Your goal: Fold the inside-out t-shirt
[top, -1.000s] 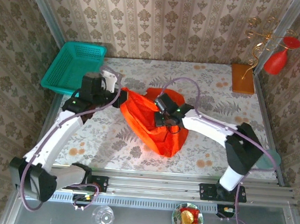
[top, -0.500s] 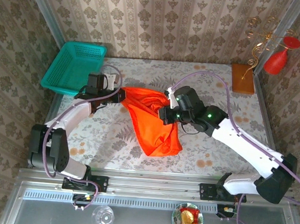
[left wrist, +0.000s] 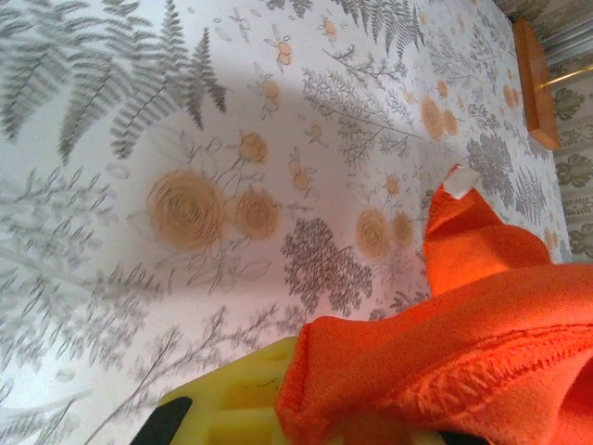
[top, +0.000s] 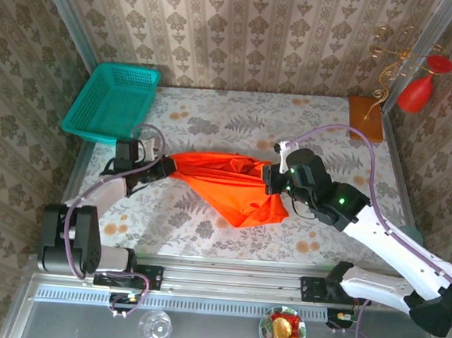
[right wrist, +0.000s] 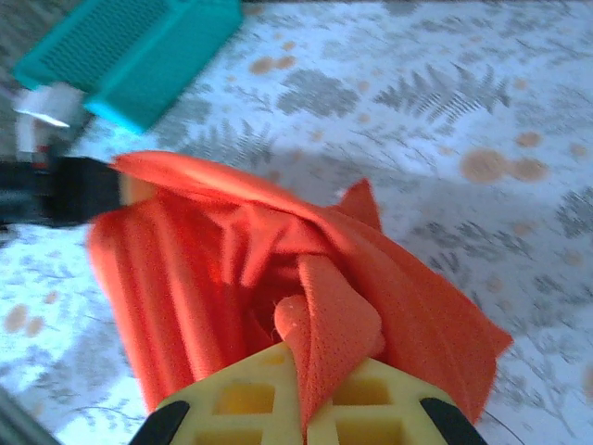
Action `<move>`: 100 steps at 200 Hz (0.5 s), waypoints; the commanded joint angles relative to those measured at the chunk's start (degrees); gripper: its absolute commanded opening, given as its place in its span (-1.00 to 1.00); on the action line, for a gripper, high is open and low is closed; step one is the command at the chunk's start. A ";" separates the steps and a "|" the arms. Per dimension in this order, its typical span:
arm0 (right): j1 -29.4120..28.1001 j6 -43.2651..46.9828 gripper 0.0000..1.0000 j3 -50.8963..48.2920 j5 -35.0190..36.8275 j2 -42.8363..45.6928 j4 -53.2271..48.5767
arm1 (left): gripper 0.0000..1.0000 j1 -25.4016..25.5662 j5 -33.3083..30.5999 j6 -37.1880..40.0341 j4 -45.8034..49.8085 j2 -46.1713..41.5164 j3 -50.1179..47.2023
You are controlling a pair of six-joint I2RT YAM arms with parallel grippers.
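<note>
Two grippers pinch the shirt: the left gripper clamps its left end, the right gripper its right end. It stretches between them over the table, a fold drooping nearward. Farther left, well apart, sits the basket.

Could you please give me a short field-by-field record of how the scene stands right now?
garment: orange-red t-shirt, stretched between both grippers, its middle sagging toward the table
left gripper: shut on the t-shirt's left end
right gripper: shut on the t-shirt's right end
fold state: not yet folded, bunched and wrinkled
teal basket: at the far-left corner, apart from the t-shirt
brown block: far-right corner of the table
red vase: beyond the table's right edge
</note>
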State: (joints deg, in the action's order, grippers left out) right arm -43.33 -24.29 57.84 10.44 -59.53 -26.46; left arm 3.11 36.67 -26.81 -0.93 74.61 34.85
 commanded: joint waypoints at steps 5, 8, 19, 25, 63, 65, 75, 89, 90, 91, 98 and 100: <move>1.00 -2.48 -1.00 -6.63 7.20 2.58 0.49 | -1.00 -2.51 -6.79 -0.46 0.40 -5.07 -5.82; 1.04 -2.96 -1.00 -7.66 6.88 2.25 0.37 | -1.00 -2.38 -6.52 -0.42 0.78 -5.61 -6.41; 0.97 -5.14 -1.00 -10.82 4.55 0.68 -0.15 | -1.00 -1.62 -5.68 0.16 3.04 -7.62 -7.90; 1.01 -6.77 -1.00 -12.36 3.50 -0.33 -0.54 | -0.96 -0.93 -5.61 0.67 4.85 -8.86 -8.41; 0.05 -14.64 -0.39 -14.58 3.84 -5.15 -7.67 | -0.14 4.78 -13.43 3.83 18.65 -19.46 -7.07; 0.08 -14.75 -0.36 -14.46 3.85 -5.22 -7.89 | -0.11 5.14 -13.72 3.97 18.98 -20.04 -6.86; -0.04 -15.00 -0.27 -13.82 3.32 -5.31 -8.66 | 0.02 6.75 -15.93 4.22 21.22 -22.18 -5.17; -0.12 -14.74 -0.18 -12.41 1.33 -5.65 -8.87 | 0.09 9.29 -18.23 4.95 23.66 -23.43 -1.97; -0.19 -14.69 -0.17 -12.36 1.20 -5.67 -8.87 | 0.09 9.50 -18.26 5.02 23.81 -23.44 -1.75; -0.18 -14.67 -0.17 -12.21 1.01 -5.72 -8.87 | 0.10 9.70 -18.32 5.10 23.88 -23.45 -1.51; -0.15 -14.49 -0.13 -11.38 -0.12 -6.18 -8.90 | 0.10 11.18 -18.53 5.63 24.39 -23.09 0.13; -0.13 -14.47 -0.11 -11.18 -0.43 -6.31 -8.84 | 0.11 11.64 -18.55 5.67 24.53 -22.99 0.66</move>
State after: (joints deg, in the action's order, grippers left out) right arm -43.16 -36.71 43.29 11.81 -65.14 -32.67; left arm 11.05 23.75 -23.81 17.74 52.53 29.52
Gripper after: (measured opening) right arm 0.417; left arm 0.544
